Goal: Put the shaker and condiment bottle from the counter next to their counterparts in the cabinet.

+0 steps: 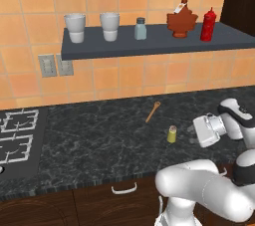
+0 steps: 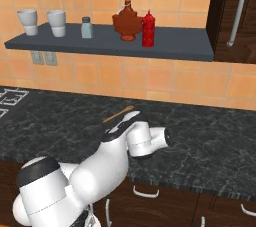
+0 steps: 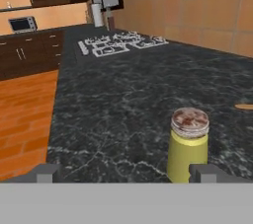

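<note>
- Two things had to go up, and one looks done: the red condiment bottle (image 1: 208, 25) already stands on the cabinet (image 1: 124, 47) shelf, just right of the brown maple-leaf bottle (image 1: 182, 20). The pale blue shaker (image 1: 140, 29) sits further left, past a gap.
- So the yellow-green shaker (image 1: 172, 134) is what's left, standing upright on the counter (image 1: 89, 135) near the front, with a wooden stick (image 1: 153, 111) lying a bit behind it.
- Biggest risk imo: the shaker sits off toward one fingertip (image 3: 210, 172) in the hand view, not centred. Push in like that and a finger could clip it and tip it over.
- The gripper (image 1: 191, 134) is released, jaws spread wide, holding nothing, just right of the shaker and not touching it.
</note>
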Controlling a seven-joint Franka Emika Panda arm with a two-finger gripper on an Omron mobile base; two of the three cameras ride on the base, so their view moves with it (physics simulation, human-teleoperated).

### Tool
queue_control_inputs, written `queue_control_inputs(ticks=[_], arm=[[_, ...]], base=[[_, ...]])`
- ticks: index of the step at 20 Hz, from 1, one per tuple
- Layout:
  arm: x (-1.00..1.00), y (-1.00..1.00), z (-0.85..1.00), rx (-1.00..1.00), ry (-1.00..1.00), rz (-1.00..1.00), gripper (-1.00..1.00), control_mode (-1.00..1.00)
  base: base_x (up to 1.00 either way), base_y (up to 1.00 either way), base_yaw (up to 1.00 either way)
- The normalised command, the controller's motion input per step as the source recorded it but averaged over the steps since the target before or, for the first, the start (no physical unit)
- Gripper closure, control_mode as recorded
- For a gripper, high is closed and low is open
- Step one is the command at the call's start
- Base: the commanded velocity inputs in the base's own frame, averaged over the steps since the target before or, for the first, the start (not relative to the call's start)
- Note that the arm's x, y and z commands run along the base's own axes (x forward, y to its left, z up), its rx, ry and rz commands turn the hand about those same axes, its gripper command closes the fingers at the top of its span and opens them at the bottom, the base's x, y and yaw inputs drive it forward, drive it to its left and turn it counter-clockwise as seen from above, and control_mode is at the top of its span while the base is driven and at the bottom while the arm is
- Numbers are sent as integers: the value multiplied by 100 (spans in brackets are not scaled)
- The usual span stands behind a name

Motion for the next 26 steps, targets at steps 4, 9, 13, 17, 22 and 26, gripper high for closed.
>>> queue_control_inputs(ticks=[4,9,13,17,22,26], arm=[[30,1,-22,0,3,0,-100,-100],[19,2,-20,0,3,0,-100,-100],[17,0,-17,0,3,0,-100,-100],[20,1,-11,1,1,0,-100,-100],[5,13,-4,0,0,0,-100,-100],[0,12,-5,0,0,0,-100,-100]], base=[[0,0,0],[0,0,0],[0,0,0],[0,0,0],[0,0,0],[0,0,0]])
